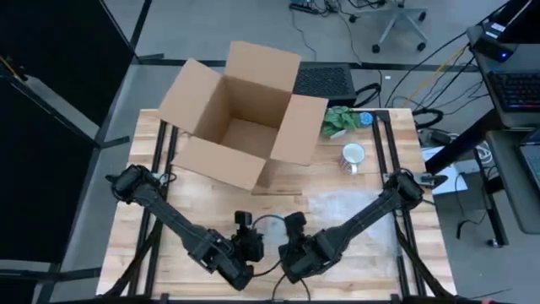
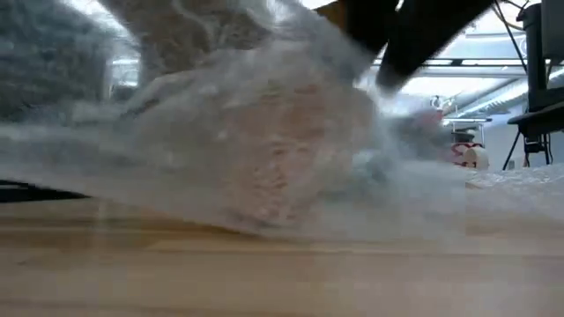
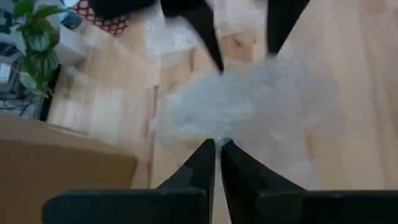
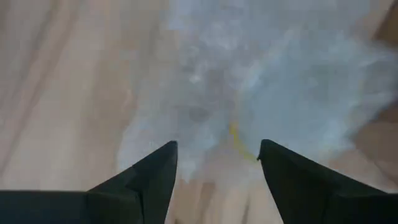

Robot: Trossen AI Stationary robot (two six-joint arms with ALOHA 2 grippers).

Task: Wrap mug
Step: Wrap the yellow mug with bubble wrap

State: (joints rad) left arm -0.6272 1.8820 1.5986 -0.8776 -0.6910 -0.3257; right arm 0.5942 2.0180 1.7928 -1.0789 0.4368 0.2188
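A crumpled bundle of clear bubble wrap (image 3: 211, 109) lies on the wooden table near its front edge, between my two grippers; a yellow streak (image 4: 235, 138) shows through it. What is inside is hidden. My left gripper (image 3: 217, 144) is shut at the bundle's near side. My right gripper (image 4: 217, 155) stands open at the opposite side, its fingers (image 3: 208, 43) just off the wrap. A white mug (image 1: 353, 156) stands bare on its base at the far right. My left gripper has its shut fingertips at the edge of the bubble-wrap bundle (image 3: 217, 134), coming at it low and slanting from the table's left. Whether one layer or several lies between the tips does not show. The bundle rests on the table (image 2: 264, 220).
An open cardboard box (image 1: 245, 118) stands at the far middle, with a green plant (image 1: 342, 120) beside it. A flat sheet of bubble wrap (image 1: 354, 207) lies under the right arm. Bare wood (image 1: 194, 198) lies in front of the box.
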